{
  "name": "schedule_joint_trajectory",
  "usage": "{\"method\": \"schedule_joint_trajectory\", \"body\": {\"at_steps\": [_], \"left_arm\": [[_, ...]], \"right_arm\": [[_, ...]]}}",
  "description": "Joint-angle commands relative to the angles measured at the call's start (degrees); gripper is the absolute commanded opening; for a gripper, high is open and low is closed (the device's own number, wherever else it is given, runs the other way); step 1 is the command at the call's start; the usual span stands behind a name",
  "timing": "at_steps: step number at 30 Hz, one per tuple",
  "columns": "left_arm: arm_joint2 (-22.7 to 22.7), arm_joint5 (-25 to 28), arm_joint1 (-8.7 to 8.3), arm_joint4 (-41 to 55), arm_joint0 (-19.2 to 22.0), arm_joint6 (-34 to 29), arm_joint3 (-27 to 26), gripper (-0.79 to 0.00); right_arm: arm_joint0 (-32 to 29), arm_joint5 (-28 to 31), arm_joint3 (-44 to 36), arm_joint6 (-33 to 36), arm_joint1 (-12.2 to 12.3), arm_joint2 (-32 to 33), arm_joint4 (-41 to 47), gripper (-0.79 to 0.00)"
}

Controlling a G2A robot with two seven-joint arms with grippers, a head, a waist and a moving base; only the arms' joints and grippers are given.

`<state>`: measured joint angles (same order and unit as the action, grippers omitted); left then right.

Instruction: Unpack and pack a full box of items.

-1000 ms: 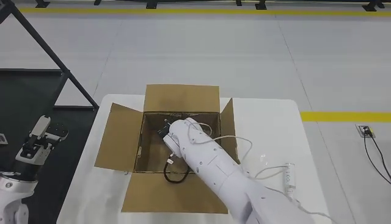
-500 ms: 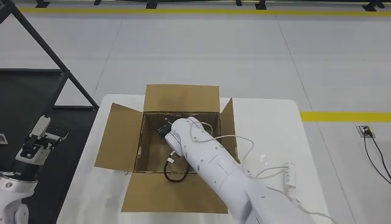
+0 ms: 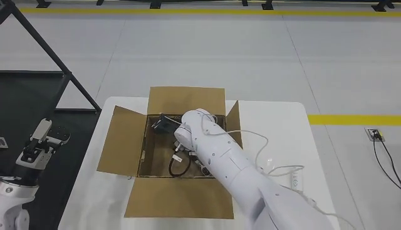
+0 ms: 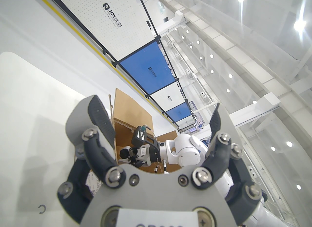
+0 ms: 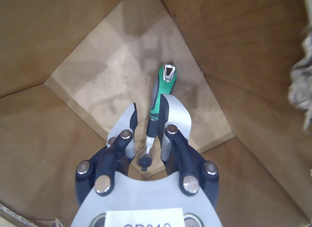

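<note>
From above, the open cardboard box (image 3: pixel 187 98) sits mid-table (image 3: pixel 276 123). The right arm slants down into it, with the right gripper (image 3: pixel 163 125) near the middle of the box. The right wrist view adds the detail: the jaws are part open over a green-handled wrench (image 5: pixel 160 86), lying on the box's brown floor. The left gripper (image 3: pixel 41 139) hangs off the table at the box's 9 o'clock. Its own wrist view shows its fingers (image 4: pixel 100 115) spread wide, released.
</note>
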<state>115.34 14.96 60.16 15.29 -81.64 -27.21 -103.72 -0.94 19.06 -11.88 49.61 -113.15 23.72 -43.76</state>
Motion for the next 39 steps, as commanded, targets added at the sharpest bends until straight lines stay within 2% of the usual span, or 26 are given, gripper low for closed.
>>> {"method": "schedule_joint_trajectory", "body": {"at_steps": [1,4,8,14,20,24,27,31,34,35,36,37,39], "left_arm": [[0.0,0.0,0.00,0.0,0.0,0.0,0.0,0.000],[0.0,0.0,0.00,0.0,0.0,0.0,0.0,0.000],[0.0,0.0,0.00,0.0,0.0,0.0,0.0,0.000],[0.0,0.0,0.00,0.0,0.0,0.0,0.0,0.000],[0.0,0.0,0.00,0.0,0.0,0.0,0.0,0.000],[0.0,0.0,0.00,0.0,0.0,0.0,0.0,0.000],[0.0,0.0,0.00,0.0,0.0,0.0,0.0,0.000],[0.0,0.0,0.00,0.0,0.0,0.0,0.0,0.000],[0.0,0.0,0.00,0.0,0.0,0.0,0.0,0.000],[0.0,0.0,0.00,0.0,0.0,0.0,0.0,0.000],[0.0,0.0,0.00,0.0,0.0,0.0,0.0,0.000],[0.0,0.0,0.00,0.0,0.0,0.0,0.0,0.000],[0.0,0.0,0.00,0.0,0.0,0.0,0.0,0.000]], "right_arm": [[-0.1,1.2,-0.7,-2.0,0.3,0.1,-0.5,-0.554],[-0.3,3.0,-1.6,-6.1,1.1,0.5,-1.0,-0.533],[-0.6,2.8,-3.6,-10.2,2.3,1.2,-2.1,-0.453],[-1.1,2.2,-10.0,-13.1,4.7,2.4,-4.5,-0.449],[-3.2,1.3,-20.8,-13.1,8.6,5.1,-8.0,-0.449],[-7.1,-0.3,-31.8,-12.2,12.4,8.6,-11.7,-0.446],[-12.3,-1.2,-42.8,-10.7,16.0,12.7,-15.6,-0.449],[-22.4,-3.0,-60.6,-7.7,20.6,20.0,-21.8,-0.437],[-31.1,-4.5,-73.2,-7.0,23.0,25.0,-26.4,-0.428],[-33.7,-4.7,-76.6,-6.7,23.6,26.3,-27.4,-0.413],[-35.8,-4.7,-79.4,-5.9,24.1,27.4,-28.4,-0.123],[-37.5,-4.8,-81.6,-4.4,24.5,28.2,-29.5,0.000],[-37.9,-4.9,-82.2,-3.9,24.6,28.5,-29.9,0.000]]}}
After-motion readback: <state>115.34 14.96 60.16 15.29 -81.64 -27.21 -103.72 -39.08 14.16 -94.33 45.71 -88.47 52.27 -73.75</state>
